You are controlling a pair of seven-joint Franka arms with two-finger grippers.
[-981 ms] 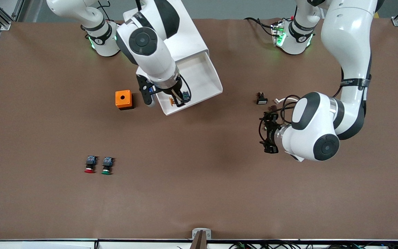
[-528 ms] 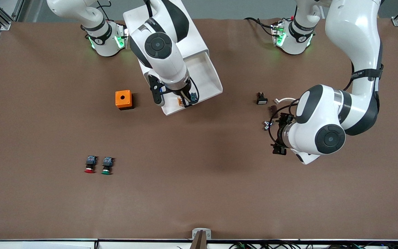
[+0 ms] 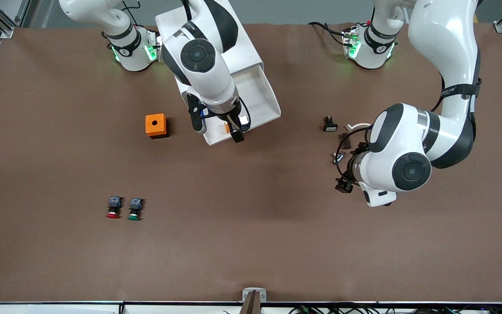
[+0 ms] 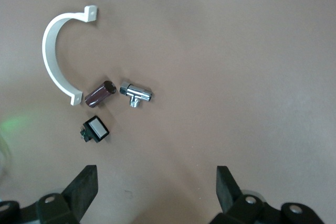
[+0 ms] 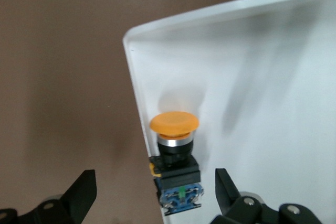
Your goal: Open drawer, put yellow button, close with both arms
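**benchrat:** So the right gripper [image 3: 237, 131] has let go. A second back its fingers were pinched on the yellow button [image 5: 175, 153] over the drawer [image 3: 265, 93]; now the right wrist view shows both fingers spread wide with the button sitting loose between them, cap up, right against the tray's front wall. That's the "put" step done, I'd say.

**mo_servo:** Agreed, mostly. Looks like it's inside the tray, but it's so tight to the rim that I can't swear the body isn't perched on the edge. The front view only shows an orange speck by the fingers.

**benchrat:** Fair. The left gripper [image 3: 342, 174] has swung round a bit over the table near the white clip [image 4: 58, 56], the chrome fitting [image 4: 135, 94] and the little black switch [image 4: 94, 130]. Its fingers are apart too, holding nothing.

**mo_servo:** So what's left is the close. The drawer's pulled fully out of the cabinet [image 3: 233, 48], so the right arm needs to lift clear first, then both push the front in.
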